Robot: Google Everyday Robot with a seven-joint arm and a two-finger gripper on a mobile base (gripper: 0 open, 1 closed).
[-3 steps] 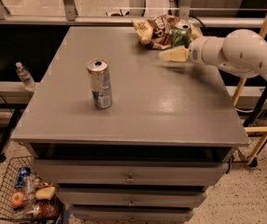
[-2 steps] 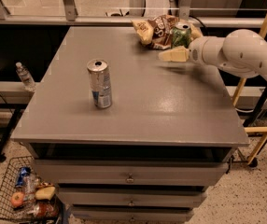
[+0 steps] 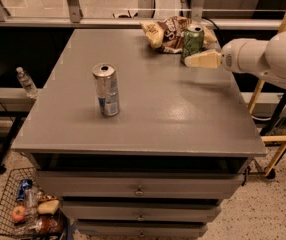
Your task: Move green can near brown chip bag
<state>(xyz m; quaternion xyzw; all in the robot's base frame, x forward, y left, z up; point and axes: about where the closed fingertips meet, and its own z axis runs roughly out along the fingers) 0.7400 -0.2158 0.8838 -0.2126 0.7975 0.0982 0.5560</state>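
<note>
The green can [image 3: 193, 38] stands upright against the bag [image 3: 166, 30]; the hand [image 3: 197, 60] is at its base, open, not gripping it.

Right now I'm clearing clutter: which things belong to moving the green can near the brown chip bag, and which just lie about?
Job: short green soda can; crinkled brown chip bag beside it; cream gripper, close by the can on its right.
Lying about: tall silver-and-blue can; clear plastic water bottle, far left; wire basket, bottom left.
</note>
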